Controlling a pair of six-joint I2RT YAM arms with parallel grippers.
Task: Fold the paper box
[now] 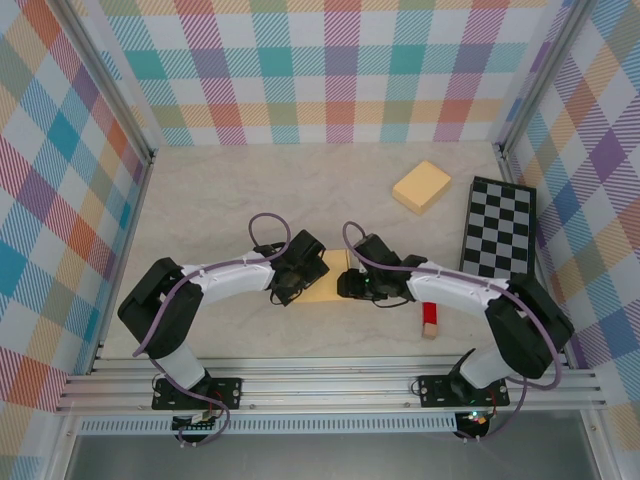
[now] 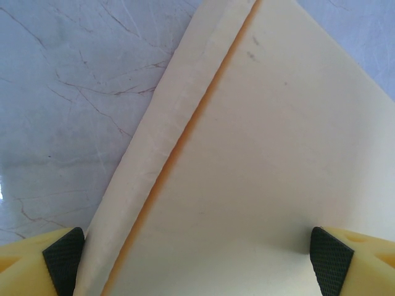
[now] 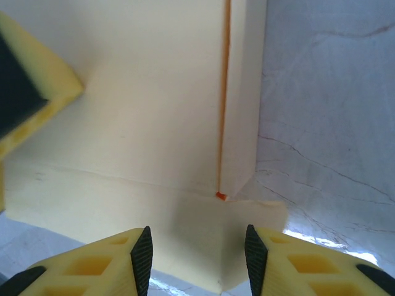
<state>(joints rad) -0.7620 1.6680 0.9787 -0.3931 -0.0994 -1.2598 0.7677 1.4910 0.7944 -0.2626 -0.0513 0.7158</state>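
The box (image 1: 328, 286) lies flat and unfolded at the middle of the table (image 1: 220, 200), between the two grippers. The left gripper (image 1: 305, 275) meets it from 9 o'clock and the right gripper (image 1: 350, 283) from 3 o'clock. The left jaws stand wide open over the card and hold nothing. In the left wrist view the pads (image 2: 62, 262) sit at both lower corners, and a long side flap (image 2: 168, 142) runs toward 12 o'clock, a little raised along its crease. The right jaws are about half open above a corner flap (image 3: 210, 246), with nothing pinched that I can see. I judge the folding is at an early step. Several things can go wrong. The light card may slide on the smooth table if one arm pushes alone. The raised flap may spring back. The right fingers may crumple the corner beside its crease. The grippers are so near that they may hit each other.
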